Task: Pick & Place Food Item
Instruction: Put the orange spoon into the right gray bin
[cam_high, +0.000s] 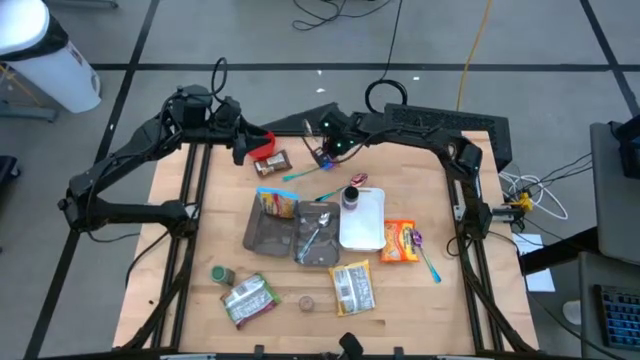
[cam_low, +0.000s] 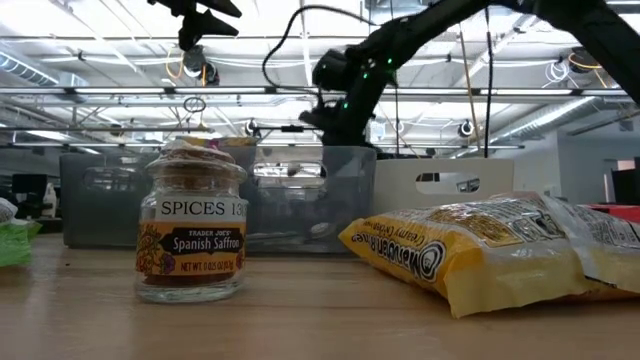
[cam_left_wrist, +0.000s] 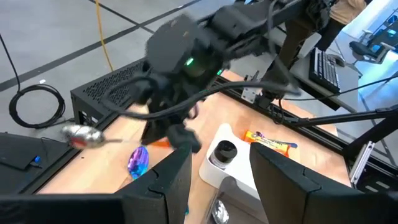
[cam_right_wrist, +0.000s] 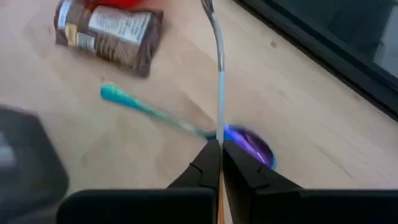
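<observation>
Your right gripper (cam_right_wrist: 219, 155) is pinched tight on a thin metal spoon (cam_right_wrist: 217, 56), high above the far side of the table (cam_high: 200, 240). The spoon's long handle points straight out from the claw. The left gripper (cam_high: 262, 143) waits nearby, fingers apart and empty.

The high view looks down at a slant on the whole table (cam_high: 200, 240) from well above. The low view sits at table-top height, close behind a spice jar (cam_low: 192, 222), facing level across into the room. The left wrist view faces across the table toward the right arm (cam_left_wrist: 186, 56). The right wrist view looks steeply down, close to the wood. Both wrist views share the held spoon (cam_right_wrist: 155, 112).
</observation>
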